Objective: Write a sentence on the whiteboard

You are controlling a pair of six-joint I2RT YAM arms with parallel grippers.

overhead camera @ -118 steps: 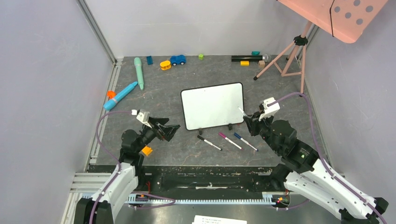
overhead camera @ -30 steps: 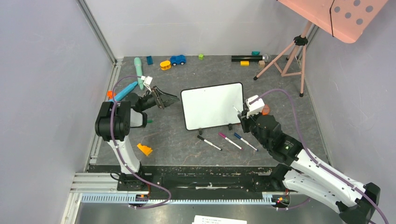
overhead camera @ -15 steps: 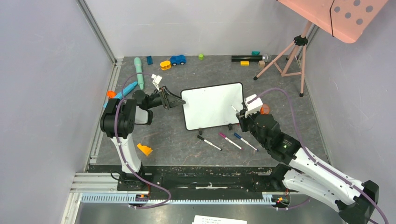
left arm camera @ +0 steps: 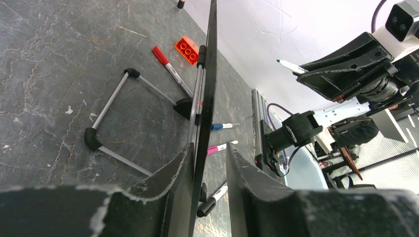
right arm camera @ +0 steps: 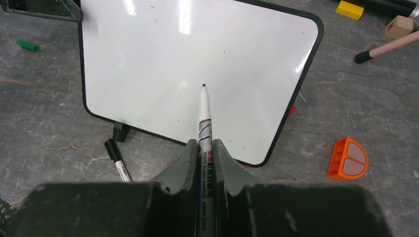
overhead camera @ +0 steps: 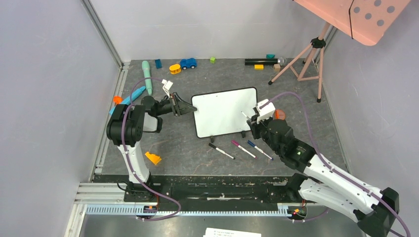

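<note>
Just in front of the whiteboard (overhead camera: pixel 225 111), three loose markers lie on the desk (overhead camera: pixel 173 143): black (overhead camera: pixel 221 151), pink (overhead camera: pixel 243 148), blue (overhead camera: pixel 259 149). At its front right corner the right end effector (right arm camera: pixel 203 148) is clenched on a white marker (right arm camera: pixel 204 113), whose green tip points at the board face; contact can't be told. An orange half-round block (right arm camera: pixel 348 159) sits right of the board. The board is propped on black feet mid-desk. On its left edge the left end effector (left arm camera: pixel 210 150) straddles the frame, closing, with a gap showing at one finger. Behind the board, a blue toy car (overhead camera: pixel 188 63) and a tripod (overhead camera: pixel 304 61).
</note>
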